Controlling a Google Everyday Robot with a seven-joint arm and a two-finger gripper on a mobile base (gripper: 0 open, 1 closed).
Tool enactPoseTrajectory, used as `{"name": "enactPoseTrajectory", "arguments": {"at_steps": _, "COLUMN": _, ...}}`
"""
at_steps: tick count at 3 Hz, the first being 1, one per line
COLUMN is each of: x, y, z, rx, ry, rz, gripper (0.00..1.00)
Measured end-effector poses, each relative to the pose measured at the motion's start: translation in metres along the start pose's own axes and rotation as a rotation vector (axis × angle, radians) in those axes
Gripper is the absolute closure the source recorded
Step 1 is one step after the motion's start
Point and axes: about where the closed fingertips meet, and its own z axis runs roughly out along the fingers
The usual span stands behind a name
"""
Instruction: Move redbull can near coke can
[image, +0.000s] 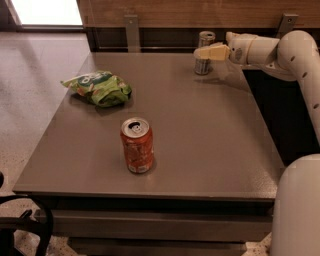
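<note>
At the far edge of the bench (210, 140), toward its right corner: redbull can (202, 66), upright. Reaching in from the right at the can's mid-height: gripper (204, 51), set low enough, probably, to take it without tipping. Clamped on the can or merely set against it: cannot tell. Near the front edge, well apart: coke can (137, 146), upright, the spot to aim for. By the left edge: green chip bag (97, 88), off the straight path between. Carry apparently not yet begun.
</note>
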Motion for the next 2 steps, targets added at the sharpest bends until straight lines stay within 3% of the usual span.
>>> {"name": "enactPoseTrajectory", "arguments": {"at_steps": 1, "x": 0.0016, "y": 0.0017, "z": 0.0047, "rx": -0.010, "ry": -0.003, "rz": 0.004, "gripper": 0.12}}
{"name": "enactPoseTrajectory", "arguments": {"at_steps": 2, "x": 0.0023, "y": 0.0037, "z": 0.0080, "rx": -0.015, "ry": -0.003, "rz": 0.006, "gripper": 0.36}}
